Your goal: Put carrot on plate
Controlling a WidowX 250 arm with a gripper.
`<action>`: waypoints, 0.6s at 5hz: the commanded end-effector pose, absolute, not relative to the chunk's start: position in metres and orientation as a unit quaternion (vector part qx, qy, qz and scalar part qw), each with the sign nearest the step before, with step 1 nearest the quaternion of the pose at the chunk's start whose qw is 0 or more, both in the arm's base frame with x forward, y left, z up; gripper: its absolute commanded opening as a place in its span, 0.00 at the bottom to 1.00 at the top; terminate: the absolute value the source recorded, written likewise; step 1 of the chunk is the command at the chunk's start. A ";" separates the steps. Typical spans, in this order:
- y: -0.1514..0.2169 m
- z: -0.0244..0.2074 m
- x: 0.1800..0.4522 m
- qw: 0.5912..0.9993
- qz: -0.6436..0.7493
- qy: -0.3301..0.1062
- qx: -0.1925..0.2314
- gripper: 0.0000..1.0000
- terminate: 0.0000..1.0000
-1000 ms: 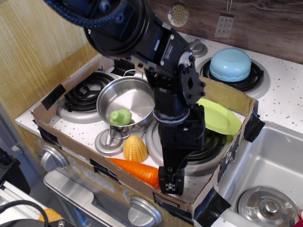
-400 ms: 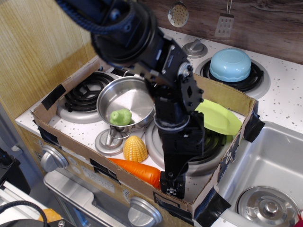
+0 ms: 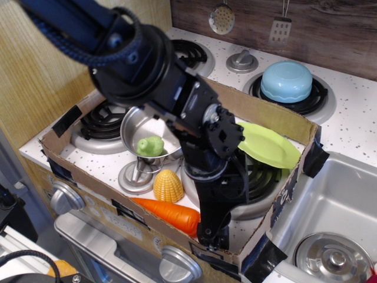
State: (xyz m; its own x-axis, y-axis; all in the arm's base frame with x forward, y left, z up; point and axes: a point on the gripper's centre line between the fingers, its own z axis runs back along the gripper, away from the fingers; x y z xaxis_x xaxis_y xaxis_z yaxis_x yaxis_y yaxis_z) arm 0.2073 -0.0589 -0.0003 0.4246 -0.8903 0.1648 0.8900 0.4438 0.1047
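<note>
- The gripper [image 3: 213, 234] hangs low at the near wall of the cardboard box [image 3: 277, 118], right at the thick end of the carrot [image 3: 168, 213]; whether its jaws are open or closed around the carrot cannot be told, since its own black body hides them.
- The carrot lies on its side along the box's near wall, its narrow end pointing left.
- Just behind it stands a ribbed yellow corn-like dome [image 3: 168, 185].
- Farther back, a steel pot [image 3: 141, 127] holds a small green toy [image 3: 150, 145].
- The plate [image 3: 268, 145] lies over the right burner, apart from the carrot.
- Beyond the box, a light blue bowl [image 3: 286, 81] sits upside down on a far burner.
</note>
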 end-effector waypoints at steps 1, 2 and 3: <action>-0.045 -0.009 0.193 0.851 -0.518 -0.083 0.002 0.00 0.00; -0.044 -0.004 0.197 0.851 -0.520 -0.075 0.006 0.00 0.00; -0.044 0.005 0.203 0.849 -0.524 -0.064 0.001 0.00 0.00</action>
